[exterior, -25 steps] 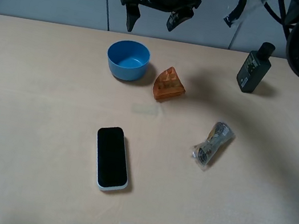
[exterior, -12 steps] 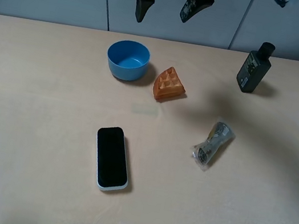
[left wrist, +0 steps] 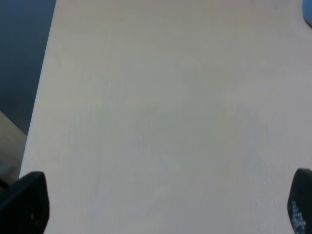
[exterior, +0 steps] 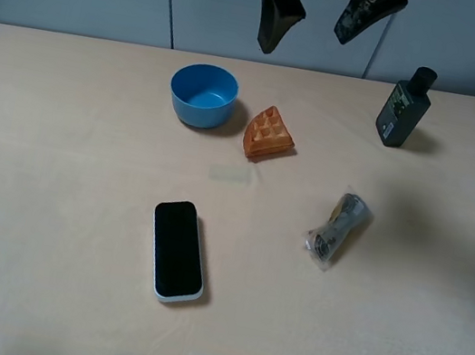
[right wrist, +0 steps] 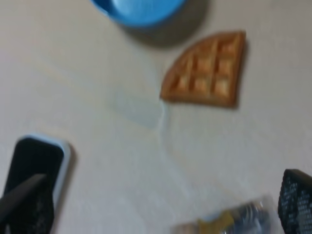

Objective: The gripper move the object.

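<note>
On the beige table (exterior: pixel 49 200), the blue bowl (exterior: pixel 202 94) sits upright toward the far edge, left of centre in the high view, empty and untouched. Just beside it to the right lies the orange waffle wedge (exterior: pixel 269 134), close to the bowl but apart from it. Nearer the front, well apart from both, a black phone with a white rim (exterior: pixel 177 250) lies flat, screen up. Farther right, a small crinkled clear packet (exterior: pixel 338 227) rests on the table, and a dark bottle (exterior: pixel 404 107) stands upright near the far right edge.

Above the far edge, the right gripper (exterior: pixel 319 15) hangs in the air to the right of the bowl, its two dark fingers spread wide with nothing between them. Its wrist camera looks down, somewhat blurred, on the bowl's rim (right wrist: pixel 139 9), the waffle (right wrist: pixel 207 70), the phone (right wrist: pixel 35 168) and what seems to be the packet (right wrist: pixel 226 223).

The left gripper (left wrist: pixel 161 204) shows only in its own wrist view: two black fingertips at opposite edges of the picture, wide apart over bare tabletop (left wrist: pixel 161 107), holding nothing.
</note>
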